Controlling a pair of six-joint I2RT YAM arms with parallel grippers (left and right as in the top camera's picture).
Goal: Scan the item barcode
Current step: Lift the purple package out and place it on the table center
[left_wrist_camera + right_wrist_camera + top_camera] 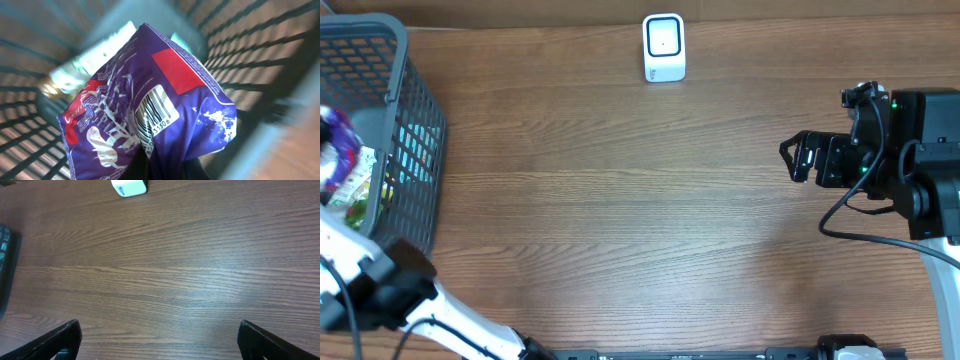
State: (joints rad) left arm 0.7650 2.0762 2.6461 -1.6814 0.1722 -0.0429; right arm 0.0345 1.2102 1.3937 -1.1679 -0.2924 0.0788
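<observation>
Left tool (162, 167): closed. In the left wrist view its fingers are almost entirely hidden behind the load. Only a dark shape shows at the bottom edge of that view, where the lower end of a purple packet (165, 100) is pinched. The tool has hold of this packet and nothing else.

Purple packet: held up over the grey mesh basket (415, 130) at the left end of the table (620, 220). It is crumpled and tilted, with a red panel on its upper face. Its barcode (152, 112) faces the wrist camera and is legible in part. Basket mesh lies below and behind the packet, and other pale green and white goods (95, 60) lie blurred behind it. Whether the packet touches them cannot be told.

Right tool (788, 158): fully spread, holding nothing, touching nothing. It hangs above bare table at the right side, and both fingers frame wood grain in the right wrist view.

White scanner (664, 47): standing at the far edge of the table, centre, well apart from both tools and from the basket.
</observation>
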